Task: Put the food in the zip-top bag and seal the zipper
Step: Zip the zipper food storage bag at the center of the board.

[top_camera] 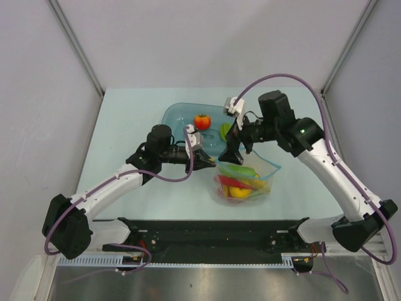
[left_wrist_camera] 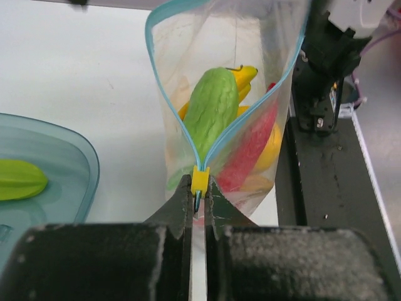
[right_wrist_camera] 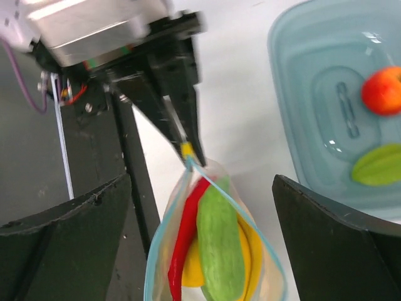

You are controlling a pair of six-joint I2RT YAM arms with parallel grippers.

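Observation:
The clear zip-top bag (top_camera: pixel 245 182) lies on the table with its blue zipper (left_wrist_camera: pixel 164 106) gaping open. Inside are a green vegetable (right_wrist_camera: pixel 220 248), a red chili (right_wrist_camera: pixel 187 233), a yellow banana (left_wrist_camera: pixel 245 76) and other yellow and pink pieces. My left gripper (left_wrist_camera: pixel 199 188) is shut on the yellow slider (right_wrist_camera: pixel 187 148) at the near-left end of the zipper; it also shows in the top view (top_camera: pixel 212 165). My right gripper (right_wrist_camera: pixel 202 177) is wide open just above the bag's mouth, touching nothing. A red tomato (top_camera: pixel 202 121) and a green starfruit (top_camera: pixel 224 130) lie in the tray.
The translucent blue-green tray (top_camera: pixel 178 113) sits behind the bag, close to both grippers. A black rail (top_camera: pixel 213 232) runs along the table's near edge. Grey walls enclose the table on three sides.

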